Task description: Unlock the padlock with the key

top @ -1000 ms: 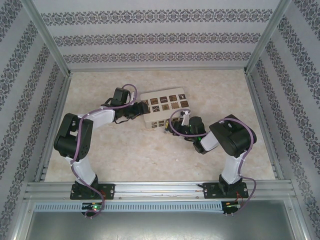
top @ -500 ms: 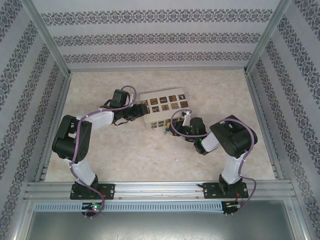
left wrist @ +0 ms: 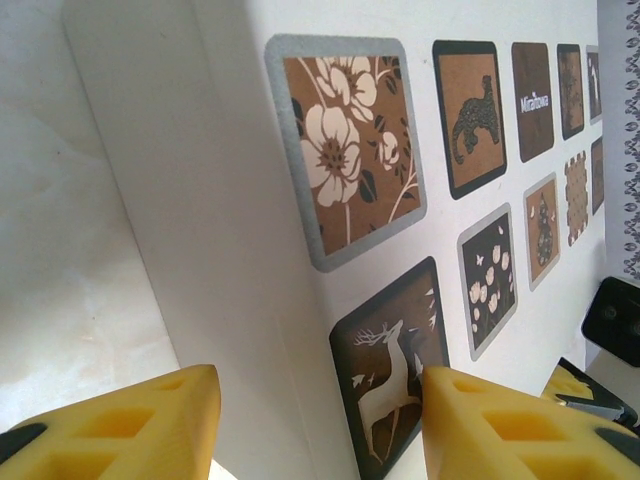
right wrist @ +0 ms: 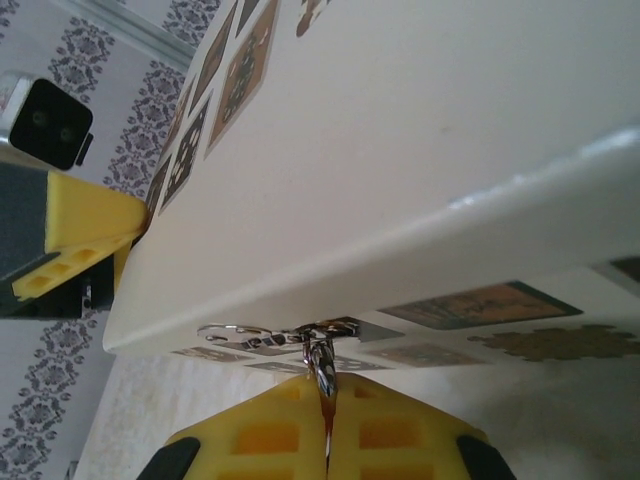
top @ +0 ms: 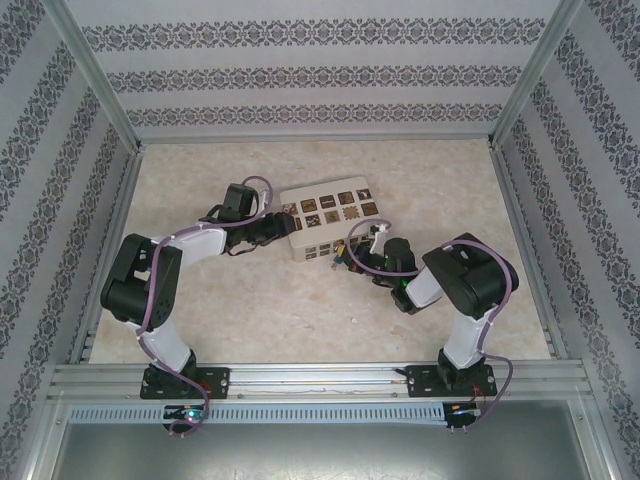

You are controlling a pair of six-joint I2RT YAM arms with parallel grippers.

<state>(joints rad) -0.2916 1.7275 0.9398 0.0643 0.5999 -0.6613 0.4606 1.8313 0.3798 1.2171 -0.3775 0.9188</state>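
Judging by how things lie, the task is somewhere in its middle: the set-up is made, but nothing shows the unlocking as done. The white box (top: pixel 326 218) sits on the table (top: pixel 250 300). The left hand (left wrist: pixel 320 395) stands half-spread astride its left end, one yellow pad (left wrist: pixel 500 425) against the patterned top face and the other at the plain side wall. It reads as a steadying hold on the box.

The right hand (right wrist: pixel 326 398) is at the box's near front, under the overhanging lid rim (right wrist: pixel 420 240). Its two fingers are pressed flat together on what I take for the key (right wrist: pixel 321 368), a thin silver piece with a loose wire ring (right wrist: pixel 232 331) hanging off to one side. The key runs up to a small fitting beneath the rim, which is where the padlock should hang. The padlock's blue body is too small or too hidden to pick out, so I cannot tell whether the key is seated in the keyway or only lined up with it.

What looks done is that the box is braced and the key is gripped and brought to the lock. What looks left — seating the key if it is not in, turning it, and freeing the shackle.
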